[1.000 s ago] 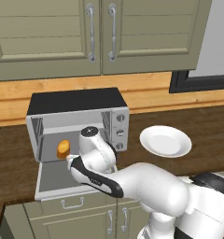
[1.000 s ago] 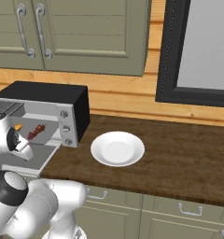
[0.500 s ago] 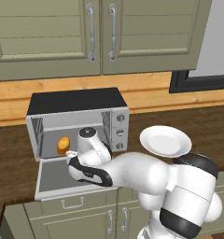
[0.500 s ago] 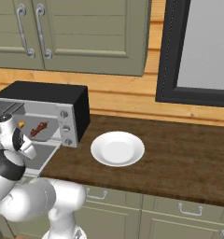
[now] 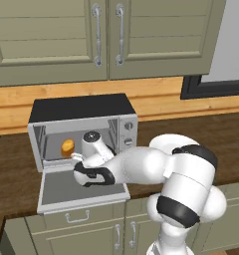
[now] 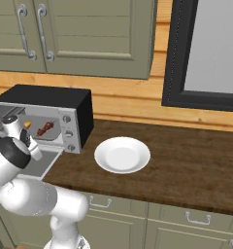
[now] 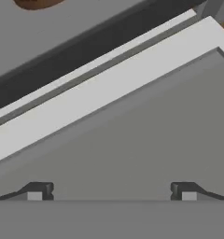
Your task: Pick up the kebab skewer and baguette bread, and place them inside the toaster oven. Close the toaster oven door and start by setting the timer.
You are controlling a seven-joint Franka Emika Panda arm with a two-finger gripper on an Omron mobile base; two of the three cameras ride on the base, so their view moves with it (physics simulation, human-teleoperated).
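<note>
The stubby golden-orange baguette bread (image 5: pixel 67 146) and the thin kebab skewer (image 6: pixel 44 129) of dark red chunks both lie inside the boxy silver, black-topped toaster oven (image 5: pixel 81 110), so loading looks done. Its grey glass, silver-framed door (image 5: pixel 61 187) lies dropped flat at 6 o'clock of the cavity, not yet shut; the timer is also left. The two-finger gripper (image 7: pixel 111 191) hovers over the door, jaws wide, empty. A round white plate (image 6: pixel 122 154) sits at 3 o'clock.

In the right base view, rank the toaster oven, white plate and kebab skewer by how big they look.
1. toaster oven, largest by far.
2. white plate, clearly smaller.
3. kebab skewer, smallest: a thin dark red stick inside the oven, farther from the camera than the plate.
</note>
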